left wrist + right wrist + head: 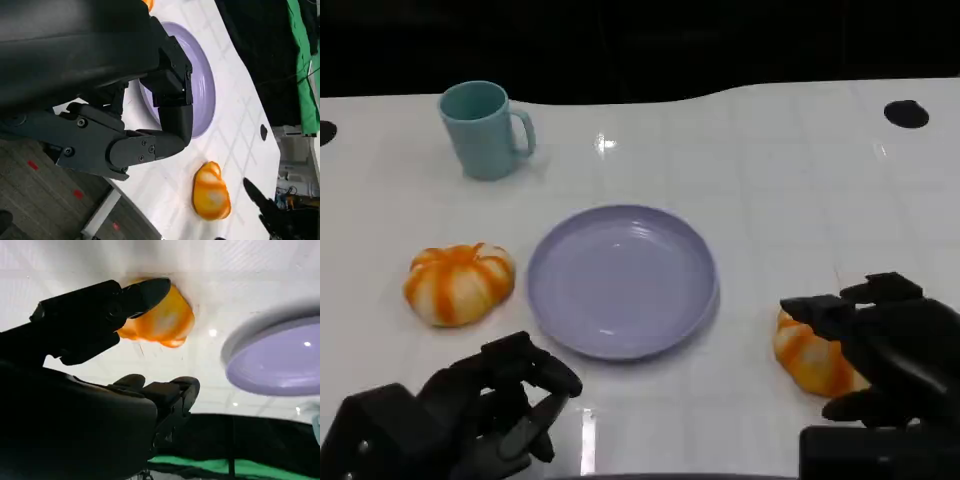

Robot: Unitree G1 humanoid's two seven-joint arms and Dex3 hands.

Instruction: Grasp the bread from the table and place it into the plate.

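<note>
Nearest my head camera, the left hand (490, 405) is raised above the white table (780, 190), fingers curled inward and holding nothing. My right hand (880, 345) sits over the bread (810, 355) at the table's right side, fingers spread around the loaf; I cannot tell whether they press on it. That bread lies on the table, just right of the lavender plate (623, 280) and apart from it. A second orange-and-white bread (458, 283) lies left of the plate. A teal mug (483, 130) stands upright beyond it.
</note>
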